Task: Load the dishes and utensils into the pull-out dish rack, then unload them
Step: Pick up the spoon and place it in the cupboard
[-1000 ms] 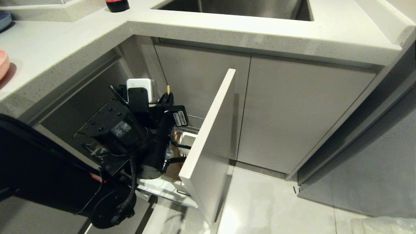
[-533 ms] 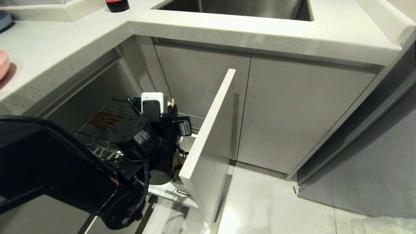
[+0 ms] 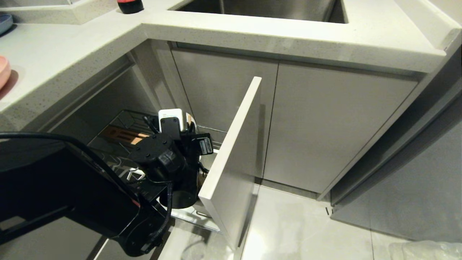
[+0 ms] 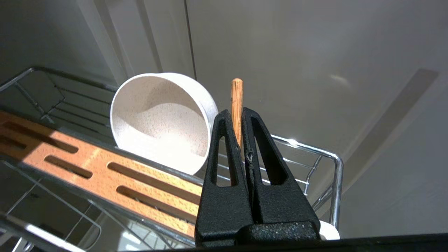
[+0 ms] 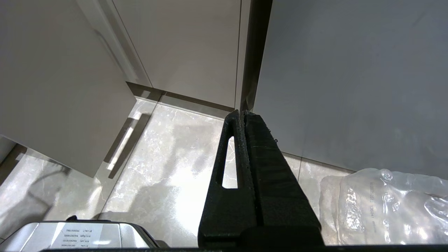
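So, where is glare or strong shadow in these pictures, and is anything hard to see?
Head view: the left arm hides most of the dish rack in shadow. Left wrist view: a bright patch on the wooden strip, glints on the chrome wire, bowl sharp. Right wrist view: glare on the floor tiles.

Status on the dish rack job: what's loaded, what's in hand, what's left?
Bowl already sits tilted in the pulled-out dish rack. Left hand is shut on a chopstick above the rack. Pink plate is on the counter, still to load. Spoon not visible. Right hand parked, shut.
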### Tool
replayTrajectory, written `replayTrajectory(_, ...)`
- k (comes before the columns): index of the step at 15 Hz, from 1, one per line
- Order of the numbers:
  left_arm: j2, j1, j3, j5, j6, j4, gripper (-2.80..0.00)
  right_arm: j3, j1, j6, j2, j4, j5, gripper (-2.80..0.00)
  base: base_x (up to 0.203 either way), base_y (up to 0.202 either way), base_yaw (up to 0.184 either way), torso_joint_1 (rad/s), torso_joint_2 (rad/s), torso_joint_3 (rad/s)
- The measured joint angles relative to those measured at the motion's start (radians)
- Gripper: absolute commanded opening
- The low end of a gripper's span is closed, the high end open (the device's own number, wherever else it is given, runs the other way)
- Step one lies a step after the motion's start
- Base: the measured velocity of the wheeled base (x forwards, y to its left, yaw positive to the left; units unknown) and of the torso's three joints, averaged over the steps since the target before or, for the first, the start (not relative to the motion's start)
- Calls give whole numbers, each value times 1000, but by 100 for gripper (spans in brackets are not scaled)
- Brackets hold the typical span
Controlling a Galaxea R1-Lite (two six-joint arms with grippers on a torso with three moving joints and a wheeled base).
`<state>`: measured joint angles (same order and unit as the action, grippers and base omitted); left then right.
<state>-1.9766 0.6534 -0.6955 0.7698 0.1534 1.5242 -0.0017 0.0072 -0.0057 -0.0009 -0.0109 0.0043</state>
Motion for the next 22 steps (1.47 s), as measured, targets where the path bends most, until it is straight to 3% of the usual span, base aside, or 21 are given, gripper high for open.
replayTrajectory(11,24,24,1,15,10,-5,-280,0,0,0,0,0,0,-280,0,0,0,0,0,0)
replayTrajectory(12,27,24,2,17,10,-4,0,0,0,0,0,0,0,-280,0,0,0,0,0,0)
replayTrajectory(19,42,32,1,18,11,-3,0,0,0,0,0,0,0,-280,0,0,0,0,0,0)
replayTrajectory(22,84,37,-6,15,52,-3,0,0,0,0,0,0,0,-280,0,0,0,0,0,0)
